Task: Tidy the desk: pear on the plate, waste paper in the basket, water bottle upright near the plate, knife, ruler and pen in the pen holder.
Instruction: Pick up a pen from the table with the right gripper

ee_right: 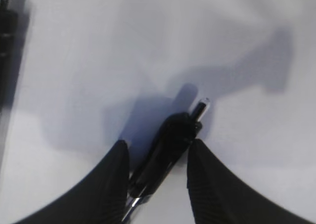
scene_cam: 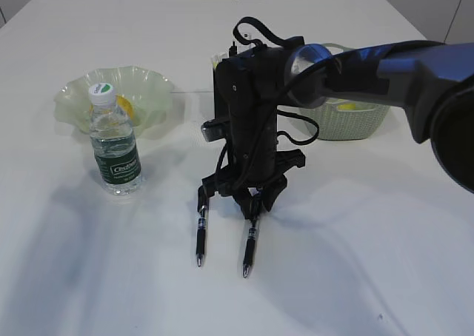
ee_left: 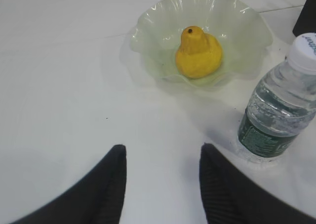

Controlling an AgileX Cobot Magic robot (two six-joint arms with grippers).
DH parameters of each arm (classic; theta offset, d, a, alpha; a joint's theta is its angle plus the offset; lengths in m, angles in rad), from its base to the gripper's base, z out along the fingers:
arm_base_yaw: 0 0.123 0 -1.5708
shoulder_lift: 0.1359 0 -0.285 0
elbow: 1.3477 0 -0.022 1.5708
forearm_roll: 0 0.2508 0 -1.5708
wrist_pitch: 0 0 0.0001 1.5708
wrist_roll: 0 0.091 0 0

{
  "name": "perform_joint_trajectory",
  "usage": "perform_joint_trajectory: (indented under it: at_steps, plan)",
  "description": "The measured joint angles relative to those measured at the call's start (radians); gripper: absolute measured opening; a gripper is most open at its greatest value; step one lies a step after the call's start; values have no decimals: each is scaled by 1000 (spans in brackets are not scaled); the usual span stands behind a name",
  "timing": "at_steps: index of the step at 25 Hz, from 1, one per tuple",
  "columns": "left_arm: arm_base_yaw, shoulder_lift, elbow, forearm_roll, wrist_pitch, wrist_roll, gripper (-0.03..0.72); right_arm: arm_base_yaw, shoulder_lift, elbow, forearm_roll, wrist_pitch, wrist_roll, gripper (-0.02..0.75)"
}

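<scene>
1. The desk [scene_cam: 385, 262] is a plain white top. At the far left stands the plate [ee_left: 158, 31], with the pear [ee_left: 198, 54] sitting in its middle, stem end up.
2. The water bottle [ee_left: 276, 115] stands upright just near of the plate, cap on, and partly hides the pear in the exterior view.
3. The basket [scene_cam: 348, 121] is at the far right, partly behind the right arm [scene_cam: 355, 69], which reaches in from the right across the middle.
4. The pen holder [scene_cam: 219, 81] stands at the far centre, and the arm's wrist covers most of it.
5. Two black pens lie near centre, roughly side by side, tips pointing near: the left pen [scene_cam: 201, 236] and the right pen [scene_cam: 250, 243].
6. The right gripper [ee_right: 158, 142] points down over the far end of the right pen. Its jaws stand about half apart, one finger [ee_right: 116, 184] on each side of the pen. The gap is wider than the pen, so it is not clamped. Whether a finger touches it cannot be told. The left pen lies just outside the left finger.
7. The left gripper [ee_left: 163, 150] hovers over bare desk near the plate and bottle. Its jaws are about half apart, and it holds and touches nothing.
</scene>
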Motion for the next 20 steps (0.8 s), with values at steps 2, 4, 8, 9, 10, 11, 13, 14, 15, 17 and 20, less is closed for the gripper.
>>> perform_joint_trajectory:
  at_steps: [2, 4, 8, 9, 10, 11, 13, 14, 15, 17, 20]
  plan:
    - [0, 0, 0, 0, 0, 0, 341, 0, 0, 0, 0, 6, 34, 290]
    - [0, 0, 0, 0, 0, 0, 341, 0, 0, 0, 8, 7, 56, 288]
    - [0, 0, 0, 0, 0, 0, 341, 0, 0, 0, 61, 8, 86, 287]
    - [0, 0, 0, 0, 0, 0, 341, 0, 0, 0, 69, 8, 91, 286]
    - [0, 0, 0, 0, 0, 0, 341, 0, 0, 0, 73, 8, 96, 286]
    - [0, 0, 0, 0, 0, 0, 341, 0, 0, 0, 75, 8, 100, 285]
    - [0, 0, 0, 0, 0, 0, 341, 0, 0, 0, 77, 8, 105, 284]
    - [0, 0, 0, 0, 0, 0, 341, 0, 0, 0, 77, 8, 106, 284]
    - [0, 0, 0, 0, 0, 0, 341, 0, 0, 0, 80, 8, 107, 284]
    - [0, 0, 0, 0, 0, 0, 341, 0, 0, 0, 80, 8, 108, 283]
    - [0, 0, 0, 0, 0, 0, 341, 0, 0, 0, 80, 8, 124, 283]
